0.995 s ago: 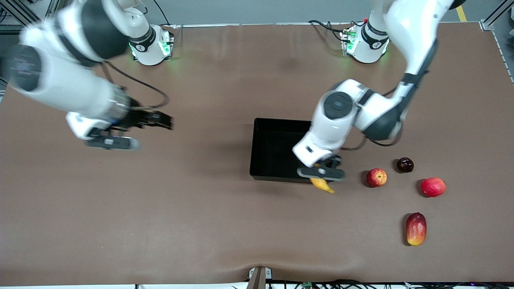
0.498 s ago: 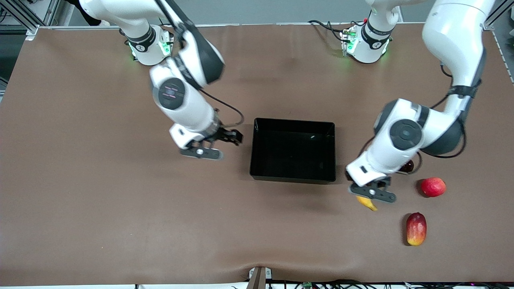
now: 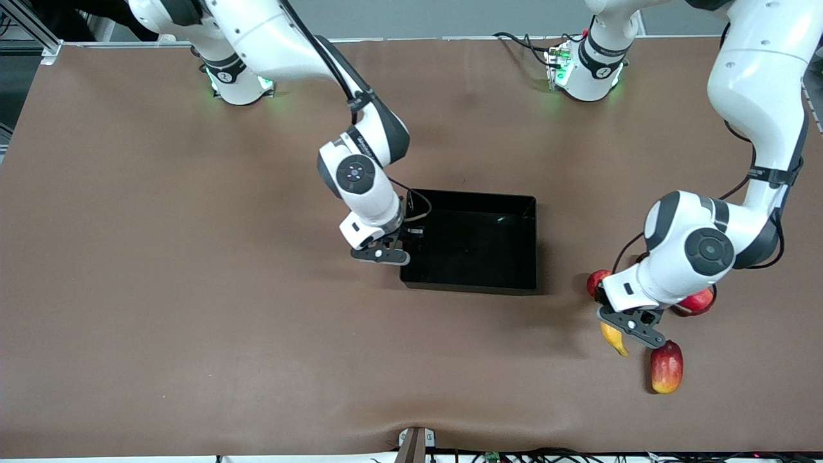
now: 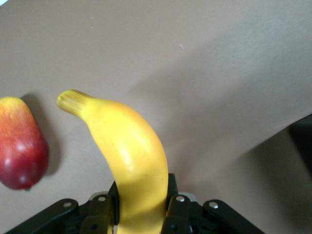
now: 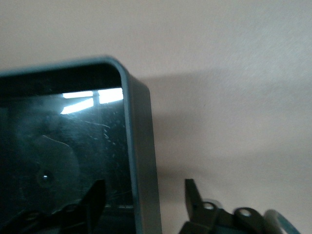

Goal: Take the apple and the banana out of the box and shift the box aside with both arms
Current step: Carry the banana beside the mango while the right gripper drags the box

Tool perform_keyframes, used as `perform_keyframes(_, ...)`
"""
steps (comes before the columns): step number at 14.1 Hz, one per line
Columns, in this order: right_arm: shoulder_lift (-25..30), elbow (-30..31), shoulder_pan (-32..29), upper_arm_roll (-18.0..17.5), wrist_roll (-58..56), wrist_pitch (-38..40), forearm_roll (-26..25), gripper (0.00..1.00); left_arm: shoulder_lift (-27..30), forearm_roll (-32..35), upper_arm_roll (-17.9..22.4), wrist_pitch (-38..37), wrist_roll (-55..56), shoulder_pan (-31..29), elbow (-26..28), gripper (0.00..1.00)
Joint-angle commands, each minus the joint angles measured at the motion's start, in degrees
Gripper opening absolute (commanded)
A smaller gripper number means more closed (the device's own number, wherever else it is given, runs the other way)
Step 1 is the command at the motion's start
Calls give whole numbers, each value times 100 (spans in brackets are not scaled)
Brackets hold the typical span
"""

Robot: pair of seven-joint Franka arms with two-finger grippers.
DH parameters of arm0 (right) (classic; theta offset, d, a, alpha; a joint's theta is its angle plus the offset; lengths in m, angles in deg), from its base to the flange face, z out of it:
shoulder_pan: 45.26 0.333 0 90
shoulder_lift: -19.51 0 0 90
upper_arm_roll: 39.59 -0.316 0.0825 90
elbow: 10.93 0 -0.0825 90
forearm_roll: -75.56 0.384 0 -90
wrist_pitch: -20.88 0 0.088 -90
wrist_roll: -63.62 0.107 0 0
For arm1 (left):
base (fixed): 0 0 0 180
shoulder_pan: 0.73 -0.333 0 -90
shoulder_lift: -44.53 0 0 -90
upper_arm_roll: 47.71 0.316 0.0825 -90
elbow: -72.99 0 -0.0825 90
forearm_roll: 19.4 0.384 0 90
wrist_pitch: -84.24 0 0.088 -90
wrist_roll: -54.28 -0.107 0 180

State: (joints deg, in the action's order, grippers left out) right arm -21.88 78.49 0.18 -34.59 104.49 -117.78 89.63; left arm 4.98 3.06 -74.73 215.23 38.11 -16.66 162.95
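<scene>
yellow banana (image 4: 134, 165) sat clamped between the fingers (image 4: 176, 209) of the left gripper (image 3: 627, 329), its stem end poking out past the fingertips; in the front view the banana (image 3: 614, 338) hung above the brown table (image 3: 193, 321), well apart from the black box (image 3: 469, 283) toward the left arm's end. just beside the banana lay the red-yellow mango (image 3: 666, 367), on the table and nearer the front camera than the box. a red apple (image 3: 595, 281) showed partly under the left arm, between the box and the mango, and another red fruit (image 3: 697, 301) peeked out from under the same arm, farther toward the left arm's end.

the right gripper (image 3: 388, 252) stood at the box's wall on the right arm's end, near the corner closest to the front camera. its fingers were apart and straddled that wall: in the right wrist view one finger (image 5: 92, 197) was inside the box and the other (image 5: 194, 197) outside, with the rim (image 5: 139, 146) between them. the box lay on the table, and no fruit showed in its visible interior.
</scene>
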Motion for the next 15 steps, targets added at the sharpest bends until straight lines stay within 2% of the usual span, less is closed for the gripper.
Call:
perform_keyframes(1,-45,-136,17,80,105,111,-10,0,-263,-84,-40,41,-518,-111,-268,0)
perform_keyframes(5,86,-162,-106,89,79,294,34,0,-632,-84,48,524,-509,-112,-260,0)
perform_keyframes(8,551,-302,-386,89,27,1302,60,0,-852,-22,145,1024,-483,-111,-251,0)
perform_keyframes(11,1280,-329,-808,89,-210,2349,60,0,-879,-22,268,1052,-439,-85,-251,0)
perform_keyframes(15,1975,-250,-1791,115,-1140,3458,-10,0,-941,-40,435,1070,-395,-32,-251,0)
